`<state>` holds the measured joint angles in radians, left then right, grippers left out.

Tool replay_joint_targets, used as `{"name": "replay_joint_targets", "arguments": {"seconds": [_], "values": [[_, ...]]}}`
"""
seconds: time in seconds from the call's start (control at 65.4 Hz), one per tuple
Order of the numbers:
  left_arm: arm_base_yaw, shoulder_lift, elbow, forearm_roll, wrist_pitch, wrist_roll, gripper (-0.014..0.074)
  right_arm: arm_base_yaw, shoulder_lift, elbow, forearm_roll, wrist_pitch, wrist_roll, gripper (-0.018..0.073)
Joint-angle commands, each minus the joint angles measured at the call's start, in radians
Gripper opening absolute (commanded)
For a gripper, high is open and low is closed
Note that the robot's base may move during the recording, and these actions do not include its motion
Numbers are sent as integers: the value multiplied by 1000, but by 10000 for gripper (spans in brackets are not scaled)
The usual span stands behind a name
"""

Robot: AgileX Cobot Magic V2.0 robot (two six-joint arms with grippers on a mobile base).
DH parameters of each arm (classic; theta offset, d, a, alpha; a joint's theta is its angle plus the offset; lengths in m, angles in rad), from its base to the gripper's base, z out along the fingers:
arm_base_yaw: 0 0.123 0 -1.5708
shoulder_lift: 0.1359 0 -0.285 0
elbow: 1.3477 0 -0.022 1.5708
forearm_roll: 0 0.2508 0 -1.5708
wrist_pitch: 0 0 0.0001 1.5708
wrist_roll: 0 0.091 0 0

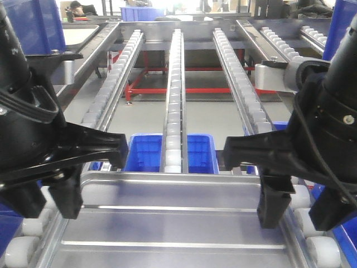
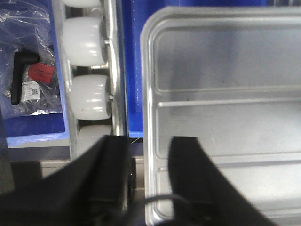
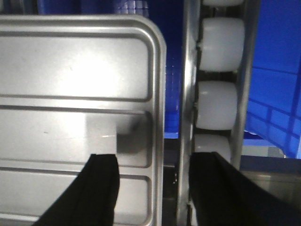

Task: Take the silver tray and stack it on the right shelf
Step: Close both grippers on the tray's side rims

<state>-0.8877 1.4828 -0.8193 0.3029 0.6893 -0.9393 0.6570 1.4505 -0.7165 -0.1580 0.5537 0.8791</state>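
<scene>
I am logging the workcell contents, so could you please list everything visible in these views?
silver tray: one, shiny silver, nearest the camera.
right shelf: one, steel with white rollers, beside and beyond the tray.
blue bins: several, blue, below the rollers.
plastic bag: one, clear, in a bin left of the tray.
red frame: one, red, on the floor beyond.
person: one, dark-clothed, far background.
left gripper: one, black, open, straddling the tray's left rim.
right gripper: one, black, open, straddling the right rim.
</scene>
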Motion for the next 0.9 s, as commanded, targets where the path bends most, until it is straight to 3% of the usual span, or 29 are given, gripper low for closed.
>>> {"name": "replay_joint_targets", "arguments": {"seconds": [0.0,0.887], "values": [[-5,-21,-21,56,-22,-24,244,-6,-12,-24,-12,-46,-3,458],[-5,114,-23,56,-60,-24,243,-38,52,-24,-11,-90,-3,454]]}}
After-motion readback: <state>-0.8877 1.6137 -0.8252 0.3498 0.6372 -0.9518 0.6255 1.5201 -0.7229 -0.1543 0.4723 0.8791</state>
